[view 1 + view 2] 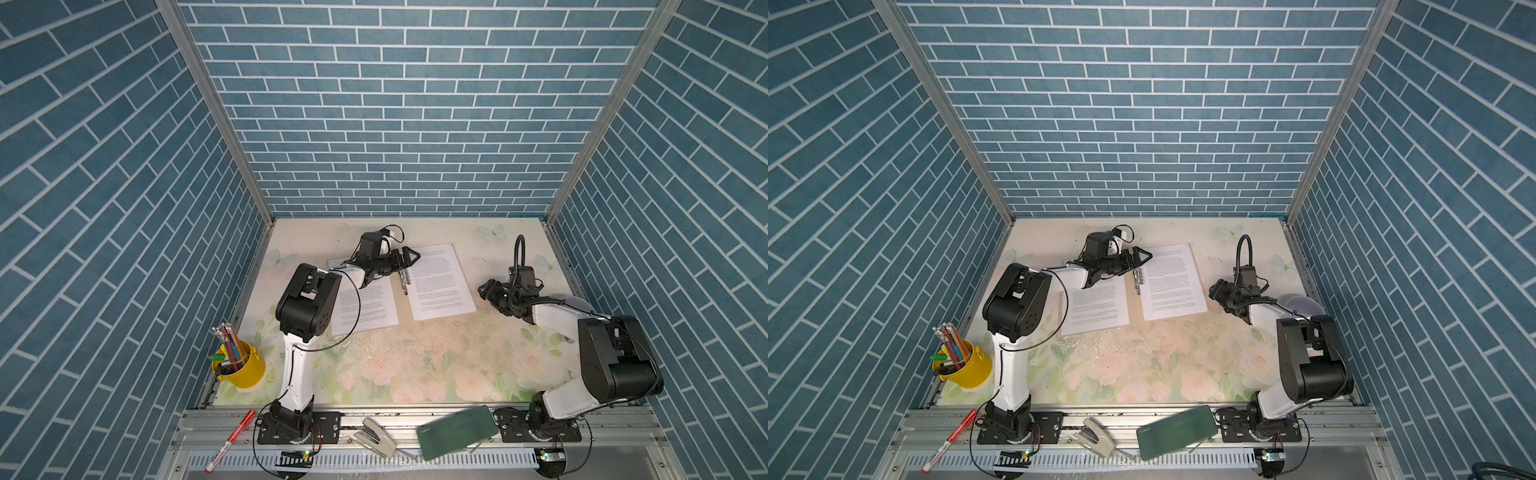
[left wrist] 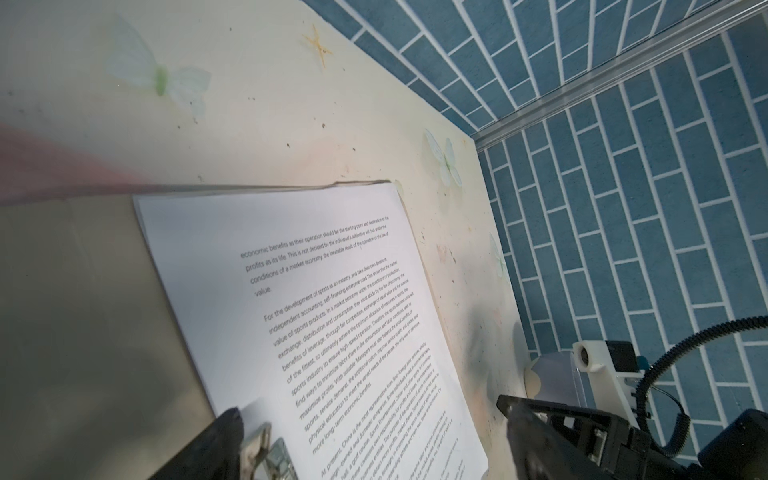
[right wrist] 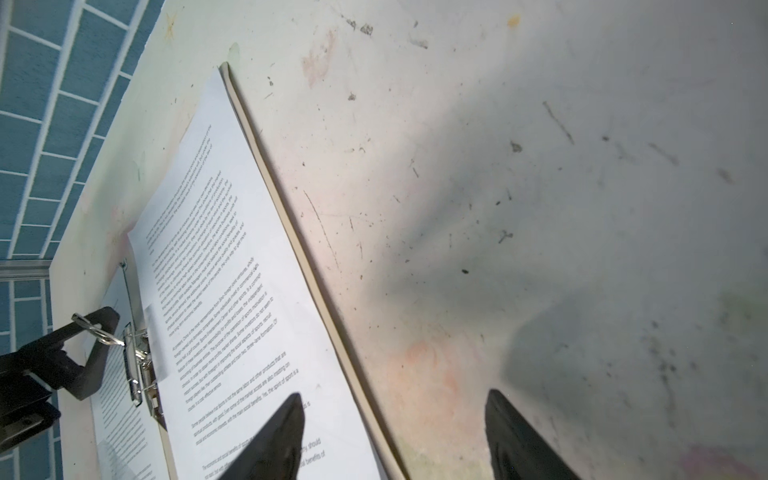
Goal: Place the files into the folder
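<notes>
Front rail, bottom of both top views: red marker [image 1: 230, 441], stapler [image 1: 374, 440], dark green case [image 1: 457, 432]. All lie well apart from the paperwork. Yellow pencil cup [image 1: 249, 374] stands at the lower left edge of the floral tabletop [image 1: 415, 365].

Mid-frame: folder [image 1: 1136, 312] lies open and flat, spine running toward the back wall. The files rest on it. The left sheet [image 1: 368, 309] is on the left half, partly hidden by the left arm. The right sheet [image 1: 440, 282] is on the right half. Both carry printed text. Whether more sheets lie beneath either cannot be told.

Right fingers [image 3: 282, 436]: just right of the folder in both top views, moderately spread, gripping nothing. The right wrist view shows one finger over the right sheet, the other over bare tabletop, the folder's edge between them. Contact with the paper cannot be told.

Farther back: metal clip [image 1: 404, 280] on the spine. Left fingers [image 3: 89, 374] hover over it, spread wide, nothing clamped. In the right wrist view the clip's wire loop lies against one fingertip.

Blue brick wall [image 1: 395, 124] behind.
</notes>
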Robot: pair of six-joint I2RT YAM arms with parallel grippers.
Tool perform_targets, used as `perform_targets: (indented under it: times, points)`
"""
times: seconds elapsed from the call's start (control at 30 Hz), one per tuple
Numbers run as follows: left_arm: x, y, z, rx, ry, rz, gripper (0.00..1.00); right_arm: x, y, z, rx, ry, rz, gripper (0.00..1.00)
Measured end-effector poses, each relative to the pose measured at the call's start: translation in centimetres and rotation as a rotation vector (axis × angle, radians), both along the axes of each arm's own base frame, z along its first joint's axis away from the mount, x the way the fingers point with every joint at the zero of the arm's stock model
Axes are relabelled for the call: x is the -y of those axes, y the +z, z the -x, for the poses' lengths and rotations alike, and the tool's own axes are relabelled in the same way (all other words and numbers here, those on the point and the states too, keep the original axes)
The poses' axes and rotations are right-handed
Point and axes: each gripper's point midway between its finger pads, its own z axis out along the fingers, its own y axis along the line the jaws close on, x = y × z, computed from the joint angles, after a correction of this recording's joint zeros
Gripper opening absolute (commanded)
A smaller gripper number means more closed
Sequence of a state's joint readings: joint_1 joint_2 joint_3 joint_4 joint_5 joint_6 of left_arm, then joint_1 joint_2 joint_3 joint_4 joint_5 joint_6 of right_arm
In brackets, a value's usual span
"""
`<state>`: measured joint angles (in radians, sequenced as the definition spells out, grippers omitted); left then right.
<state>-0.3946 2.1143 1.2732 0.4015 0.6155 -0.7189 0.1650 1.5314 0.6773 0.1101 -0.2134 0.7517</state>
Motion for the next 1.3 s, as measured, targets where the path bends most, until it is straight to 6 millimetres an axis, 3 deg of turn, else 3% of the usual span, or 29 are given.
perform_targets:
  times: [0.33, 0.43, 0.63, 0.9, 1.0, 1.17, 1.3]
  points:
    - [2.0, 3.5, 3.1, 0.094, -0.05, 0.048, 0.99, -0.3, 0.0, 0.1, 0.003, 0.013, -0.018, 0.68]
    - [2.3, 3.6, 3.9, 0.106, -0.06, 0.055, 0.99, -0.4, 0.0, 0.1, 0.003, 0.015, -0.02, 0.67]
    - [1.3, 1.8, 4.5, 0.067, -0.028, 0.011, 0.98, -0.7, 0.0, 0.3, -0.01, 0.016, -0.046, 0.62]
    - [-0.3, 4.3, 4.1, 0.11, 0.029, -0.07, 0.96, -1.6, 0.5, 0.7, -0.038, -0.005, -0.121, 0.58]
    - [-0.7, 4.6, 3.6, 0.11, 0.046, -0.095, 0.91, -2.3, 0.8, 0.8, -0.048, -0.01, -0.156, 0.57]
    - [-2.3, 3.4, 3.1, 0.062, 0.09, -0.133, 0.77, -3.9, 1.9, 0.6, -0.06, -0.001, -0.214, 0.55]
    - [-3.4, 2.2, 2.5, 0.017, 0.117, -0.154, 0.61, -5.2, 3.8, -0.3, -0.038, 0.013, -0.258, 0.53]
